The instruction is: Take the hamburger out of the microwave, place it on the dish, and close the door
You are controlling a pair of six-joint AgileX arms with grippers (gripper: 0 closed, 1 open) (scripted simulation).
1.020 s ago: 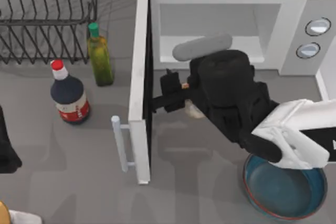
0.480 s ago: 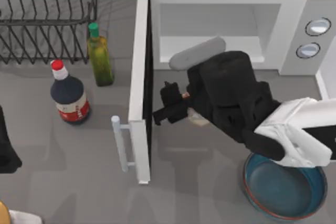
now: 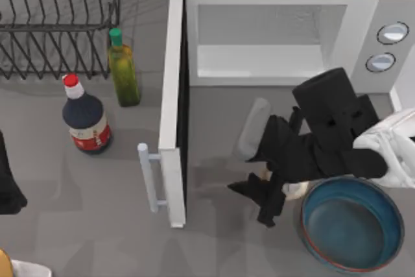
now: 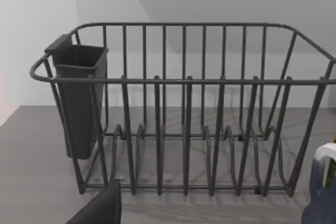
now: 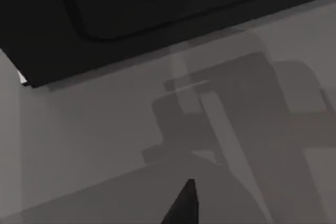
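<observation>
Microwave (image 3: 363,14): white casing, pale cavity, two silver-grey knobs (image 3: 387,47); door (image 3: 172,105): white with dark inner edge and white bar handle. Dish (image 3: 351,225): blue-teal inside, thin reddish-brown rim; hamburger (image 3: 293,190): cream sliver. Tabletop (image 3: 84,212): grey; rack (image 4: 184,108): dark grey wire; bottles: olive-green with green cap (image 3: 122,69), dark with red cap and red-white label (image 3: 85,118).

Top view looks down at a slant; left wrist faces the dish rack (image 4: 184,114) closely, sharing it; right wrist skims the table (image 5: 105,129).
</observation>
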